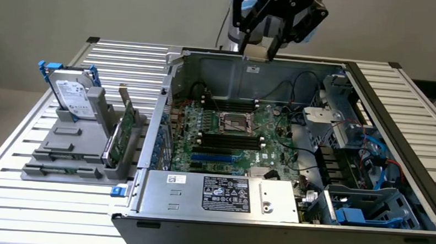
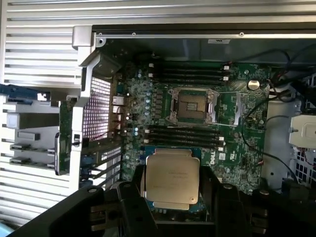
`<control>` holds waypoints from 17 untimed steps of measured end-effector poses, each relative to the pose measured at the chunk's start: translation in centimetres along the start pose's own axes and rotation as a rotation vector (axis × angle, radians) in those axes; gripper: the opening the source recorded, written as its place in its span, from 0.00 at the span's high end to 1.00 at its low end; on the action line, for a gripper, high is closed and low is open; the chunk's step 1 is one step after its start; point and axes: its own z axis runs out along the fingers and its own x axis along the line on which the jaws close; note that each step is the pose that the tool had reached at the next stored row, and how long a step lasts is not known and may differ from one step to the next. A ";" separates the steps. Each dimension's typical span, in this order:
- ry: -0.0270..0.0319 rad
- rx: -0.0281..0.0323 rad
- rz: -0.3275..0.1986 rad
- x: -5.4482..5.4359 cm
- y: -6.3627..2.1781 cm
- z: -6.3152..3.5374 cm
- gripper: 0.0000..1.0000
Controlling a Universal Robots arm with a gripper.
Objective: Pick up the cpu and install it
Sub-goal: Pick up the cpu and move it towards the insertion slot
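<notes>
The cpu [image 2: 170,178], a flat square chip with a silvery-beige metal top, sits between the black fingers [image 2: 129,195] of my gripper [image 2: 173,191], which is shut on its two sides. In the exterior view my gripper [image 1: 262,44] hangs above the back wall of the open computer case, with the cpu [image 1: 256,51] a small pale piece at its tip. The metal-framed socket [image 2: 192,106] with its dark centre lies on the green motherboard, apart from the chip. It also shows mid-board as the socket [image 1: 235,123], well below and in front of my gripper.
Black memory slots [image 2: 190,74] flank the socket. A hard drive [image 1: 75,96] in a blue bracket stands on a grey fixture [image 1: 69,148] at the exterior view's left. The power supply [image 1: 222,194] is at the case front, and cables and drive bays [image 1: 363,161] on the right.
</notes>
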 end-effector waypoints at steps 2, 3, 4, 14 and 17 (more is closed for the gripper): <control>0.0001 0.0001 0.000 -0.5 0.32 0.30 0.45; 0.0000 -0.0002 0.000 -0.6 0.57 0.50 0.45; 0.0001 0.0000 0.000 -0.6 0.84 0.68 0.45; 0.0001 -0.0002 0.001 -1.1 3.21 2.66 0.45; 0.0000 -0.0002 0.001 -1.1 3.53 3.24 0.45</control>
